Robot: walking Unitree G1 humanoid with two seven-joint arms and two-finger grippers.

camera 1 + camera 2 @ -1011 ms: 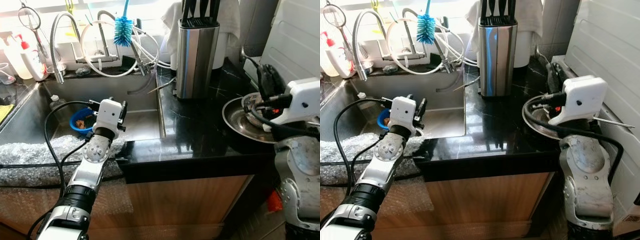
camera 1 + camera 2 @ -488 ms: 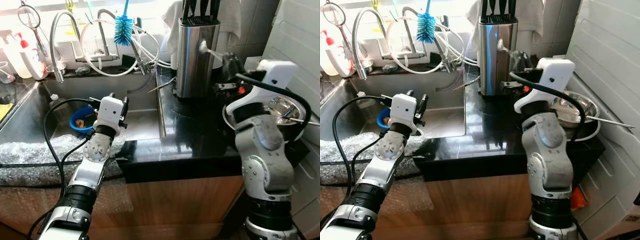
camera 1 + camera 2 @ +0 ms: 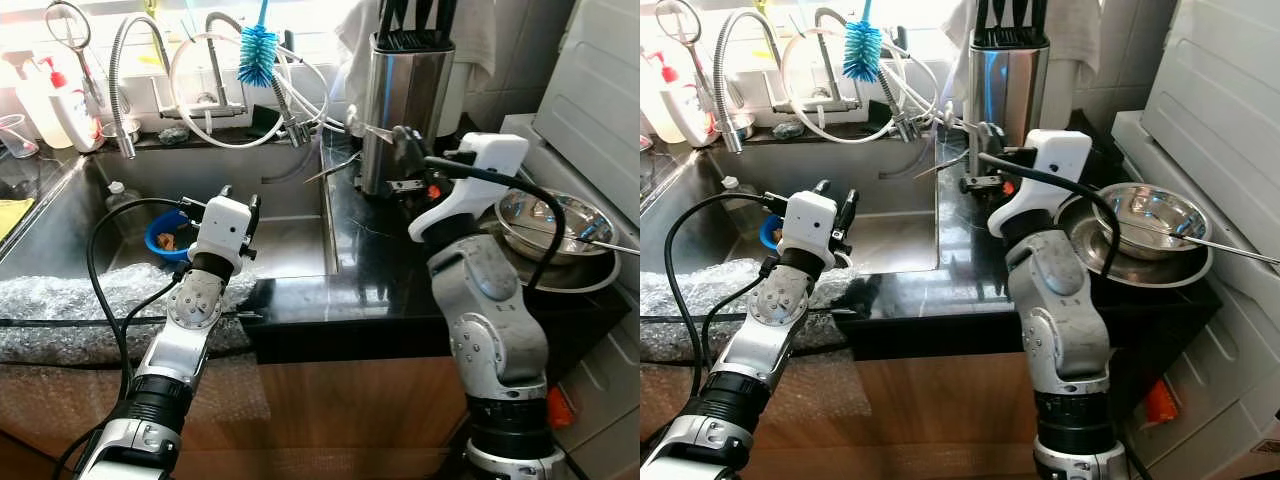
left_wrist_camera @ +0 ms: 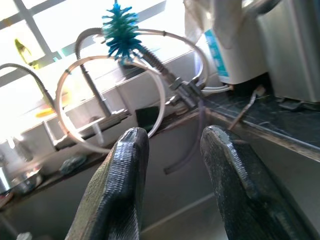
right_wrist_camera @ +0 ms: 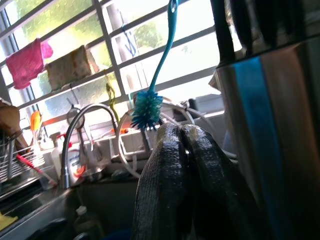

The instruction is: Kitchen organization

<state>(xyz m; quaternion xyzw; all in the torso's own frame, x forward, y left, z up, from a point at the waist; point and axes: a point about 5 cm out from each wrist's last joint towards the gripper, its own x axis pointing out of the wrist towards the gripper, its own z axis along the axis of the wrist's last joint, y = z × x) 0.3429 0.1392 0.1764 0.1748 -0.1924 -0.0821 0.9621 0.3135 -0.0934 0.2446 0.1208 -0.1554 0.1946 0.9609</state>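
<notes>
- right end effector [image 3: 400, 150] sits centre frame in the left eye view, just in front of the steel knife block [image 3: 402, 95]; fingers pressed together, a small metal spoon held between them. Probably shut to grip the spoon as the arm swings over the black desk [image 3: 380, 270].
- left end effector [image 3: 238, 200] hovers over the sink [image 3: 290, 245] edge, centre-left of frame; fingers [image 4: 120, 185] apart, holding nothing, looks parked ready for a pick.
- blue bowl [image 3: 165, 238] with brownish scraps lies down in the sink basin, left of the left end effector, likely awaiting washing.
- steel bowl [image 3: 1148, 215] nests on a wider steel plate [image 3: 1180, 268] at the right of the desk, a thin long metal utensil [image 3: 1230, 250] resting across the bowl and pointing right; stacked likely to save room.
- blue bottle brush [image 3: 258, 55] hangs bristles-down in front of the white hoses by the faucet [image 3: 125, 70], upper left, placed there to drip dry within reach.
- soap bottle [image 3: 70, 110] at far upper left by the window ledge.
- which item the tidying goes for next: cannot tell.
</notes>
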